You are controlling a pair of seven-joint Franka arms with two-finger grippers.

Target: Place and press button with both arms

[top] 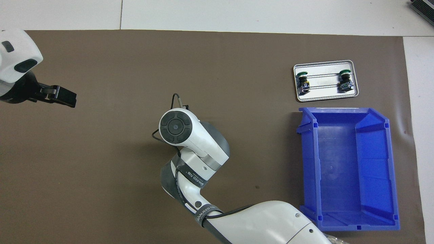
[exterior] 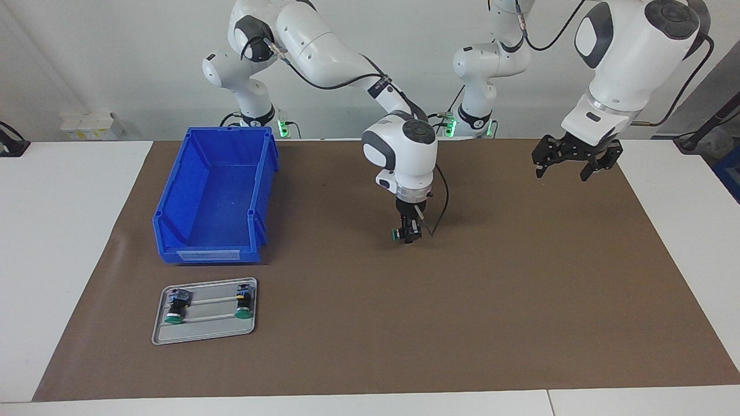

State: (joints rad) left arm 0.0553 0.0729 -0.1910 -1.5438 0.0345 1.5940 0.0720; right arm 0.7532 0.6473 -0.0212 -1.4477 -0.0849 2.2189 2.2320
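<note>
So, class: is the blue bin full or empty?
Empty. Both views show the blue bin's bare floor; the loose buttons lie on the grey tray instead.

Two glossy white jointed robot arms (exterior: pixel 324 52) with dark grey joint caps, black cables, silver wrist rings, black two-finger grippers (exterior: pixel 575 159); green base lights

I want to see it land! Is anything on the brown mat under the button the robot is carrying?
No. The right gripper holds the button low over bare brown mat; nothing visible lies beneath. The blue bin sits off toward the right arm's end.
</note>
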